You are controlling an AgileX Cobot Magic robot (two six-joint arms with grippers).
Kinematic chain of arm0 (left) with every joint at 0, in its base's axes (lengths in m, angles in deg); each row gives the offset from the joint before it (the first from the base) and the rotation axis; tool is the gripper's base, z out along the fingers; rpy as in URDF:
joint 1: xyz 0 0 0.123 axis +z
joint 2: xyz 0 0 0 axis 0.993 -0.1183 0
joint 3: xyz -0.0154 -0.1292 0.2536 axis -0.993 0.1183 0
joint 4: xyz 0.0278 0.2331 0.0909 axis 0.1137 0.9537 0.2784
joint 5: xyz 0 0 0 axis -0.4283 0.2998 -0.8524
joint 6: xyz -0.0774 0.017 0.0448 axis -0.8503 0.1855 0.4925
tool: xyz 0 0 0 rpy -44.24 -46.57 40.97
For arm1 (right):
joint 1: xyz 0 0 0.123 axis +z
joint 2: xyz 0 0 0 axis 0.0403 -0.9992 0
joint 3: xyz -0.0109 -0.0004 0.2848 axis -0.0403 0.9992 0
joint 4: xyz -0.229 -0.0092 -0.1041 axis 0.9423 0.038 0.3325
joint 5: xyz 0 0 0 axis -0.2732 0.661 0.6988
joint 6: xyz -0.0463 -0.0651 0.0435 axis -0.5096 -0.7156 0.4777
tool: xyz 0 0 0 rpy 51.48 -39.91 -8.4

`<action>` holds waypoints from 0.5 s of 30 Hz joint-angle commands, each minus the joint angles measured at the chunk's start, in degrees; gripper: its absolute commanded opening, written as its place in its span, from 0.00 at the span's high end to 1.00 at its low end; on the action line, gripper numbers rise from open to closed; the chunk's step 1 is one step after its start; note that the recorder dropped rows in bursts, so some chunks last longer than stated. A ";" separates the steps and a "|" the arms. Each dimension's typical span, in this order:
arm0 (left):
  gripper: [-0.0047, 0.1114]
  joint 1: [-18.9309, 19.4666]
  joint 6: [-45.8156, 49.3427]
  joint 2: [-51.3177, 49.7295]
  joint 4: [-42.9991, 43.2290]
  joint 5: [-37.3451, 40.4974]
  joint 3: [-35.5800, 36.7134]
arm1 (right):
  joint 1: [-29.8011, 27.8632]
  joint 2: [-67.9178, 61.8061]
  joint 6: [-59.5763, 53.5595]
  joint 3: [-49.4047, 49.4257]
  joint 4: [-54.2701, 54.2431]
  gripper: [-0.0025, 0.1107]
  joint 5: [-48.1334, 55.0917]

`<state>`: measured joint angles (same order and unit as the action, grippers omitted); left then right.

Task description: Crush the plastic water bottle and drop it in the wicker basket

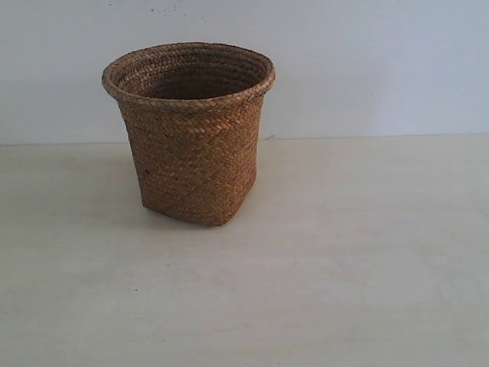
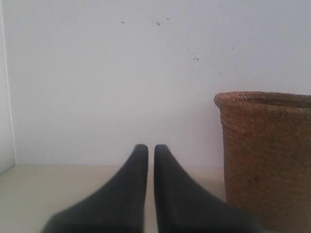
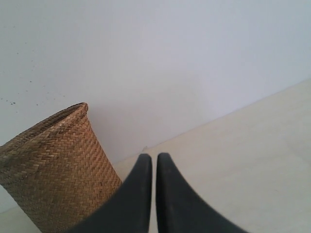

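Observation:
The brown wicker basket (image 1: 191, 130) stands upright on the pale table, left of centre in the exterior view. Neither arm shows in that view. The plastic water bottle is out of view in all three frames. In the left wrist view my left gripper (image 2: 151, 149) is shut with nothing between its black fingers, and the basket (image 2: 267, 155) stands off to one side of it. In the right wrist view my right gripper (image 3: 154, 158) is shut and empty too, with the basket (image 3: 53, 170) beside it, apart from the fingers.
The pale table (image 1: 344, 252) runs back to a plain white wall (image 1: 367, 61) close behind the basket. A wall corner (image 2: 6, 97) shows at the edge of the left wrist view.

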<state>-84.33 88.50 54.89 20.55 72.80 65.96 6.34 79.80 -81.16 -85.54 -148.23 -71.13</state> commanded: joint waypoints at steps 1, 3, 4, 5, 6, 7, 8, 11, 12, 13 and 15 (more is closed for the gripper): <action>0.92 0.20 2.43 0.16 -0.05 8.24 0.26 | -0.15 0.22 -0.39 -0.02 0.47 0.98 -0.19; 0.92 0.20 -5.92 0.16 6.97 12.39 0.26 | -0.15 0.22 -0.39 -0.02 0.47 0.98 -0.19; 0.92 0.20 -20.35 0.16 17.99 14.13 0.26 | -0.15 0.22 -0.39 -0.02 0.47 0.98 -0.19; 0.92 0.20 -26.56 0.16 23.01 15.04 0.26 | -0.15 0.22 -0.39 -0.02 0.47 0.98 -0.19; 0.92 0.20 -39.23 0.16 33.20 17.67 0.26 | -0.15 0.22 -0.39 -0.02 0.47 0.98 -0.19; 0.92 0.20 -43.57 0.16 36.91 19.18 0.26 | -0.15 0.22 -0.39 -0.02 0.47 0.98 -0.19; 0.92 0.20 -48.11 0.16 40.59 21.52 0.26 | -0.15 0.22 -0.39 -0.02 0.47 0.98 -0.19; 0.92 0.20 -50.34 0.16 42.01 23.47 0.26 | -0.15 0.22 -0.39 -0.02 0.47 0.98 -0.19; 0.92 0.20 -50.34 0.16 41.59 22.61 0.26 | -0.15 0.22 -0.39 -0.02 0.47 0.98 -0.19; 0.92 0.20 -50.34 0.16 41.59 22.21 0.26 | -0.15 0.22 -0.39 -0.02 0.47 0.98 -0.19; 0.92 0.20 -50.34 0.16 41.59 22.16 0.26 | -0.15 0.22 -0.39 -0.02 0.47 0.98 -0.19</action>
<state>-84.33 39.71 54.89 61.33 95.09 66.00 6.34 79.80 -81.16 -85.54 -148.23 -71.35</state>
